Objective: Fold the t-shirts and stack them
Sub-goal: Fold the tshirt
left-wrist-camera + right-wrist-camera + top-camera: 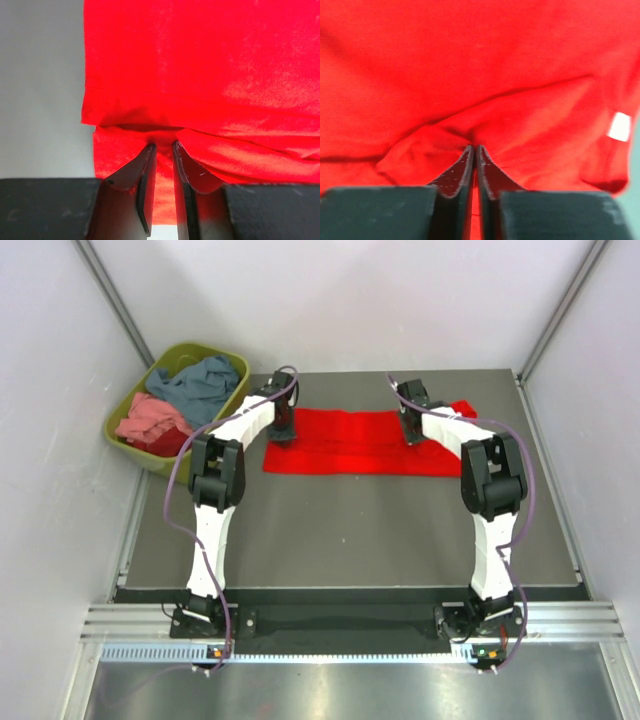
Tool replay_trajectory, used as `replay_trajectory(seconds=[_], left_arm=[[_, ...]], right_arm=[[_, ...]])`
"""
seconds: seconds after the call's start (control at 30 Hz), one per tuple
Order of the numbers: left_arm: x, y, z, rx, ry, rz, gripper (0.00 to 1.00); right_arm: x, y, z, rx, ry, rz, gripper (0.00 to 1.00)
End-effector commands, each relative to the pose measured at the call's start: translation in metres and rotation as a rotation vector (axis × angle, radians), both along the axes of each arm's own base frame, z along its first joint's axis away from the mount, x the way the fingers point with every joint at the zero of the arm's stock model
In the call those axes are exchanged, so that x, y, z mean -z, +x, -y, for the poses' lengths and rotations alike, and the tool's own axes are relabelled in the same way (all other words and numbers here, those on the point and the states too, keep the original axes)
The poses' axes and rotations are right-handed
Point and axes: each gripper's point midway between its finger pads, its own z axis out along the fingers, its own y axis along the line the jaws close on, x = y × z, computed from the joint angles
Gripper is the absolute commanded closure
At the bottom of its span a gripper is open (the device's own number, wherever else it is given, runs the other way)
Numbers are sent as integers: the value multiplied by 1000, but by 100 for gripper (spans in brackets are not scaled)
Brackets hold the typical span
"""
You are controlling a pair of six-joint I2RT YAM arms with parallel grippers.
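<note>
A bright red t-shirt (pixel 350 445) lies folded into a long strip across the far part of the grey table (pixel 350 530). My left gripper (pixel 283 435) stands over the strip's left end. In the left wrist view the left gripper (pixel 162 146) has a fold of the red t-shirt (pixel 200 75) bunched between its narrow jaws. My right gripper (pixel 412 437) stands over the strip's right part. In the right wrist view the right gripper (pixel 474 147) pinches a pucker of the red t-shirt (pixel 470 65), its jaws almost touching. A white neck label (pixel 620 126) shows at the right.
An olive-green tub (pixel 200 348) stands off the table's far left corner. It holds a slate blue-grey t-shirt (pixel 205 385), a salmon pink one (pixel 150 418) and a darker red one (pixel 160 443). White walls close in on both sides.
</note>
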Motion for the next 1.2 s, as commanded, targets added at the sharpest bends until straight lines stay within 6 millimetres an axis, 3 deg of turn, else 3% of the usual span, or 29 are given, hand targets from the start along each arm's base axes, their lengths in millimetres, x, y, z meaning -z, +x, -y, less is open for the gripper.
replay_trajectory(seconds=[0.0, 0.5, 0.9, 1.17], left_arm=[[4, 16, -17, -53, 58, 42, 75], [19, 10, -30, -91, 121, 20, 75], [22, 8, -32, -99, 127, 14, 75], [21, 8, -33, -105, 130, 18, 74]], right_arm=[[-35, 22, 18, 99, -106, 126, 100], [-89, 35, 37, 218, -87, 273, 100], [-114, 43, 52, 274, -125, 331, 100], [-113, 55, 58, 285, -151, 330, 100]])
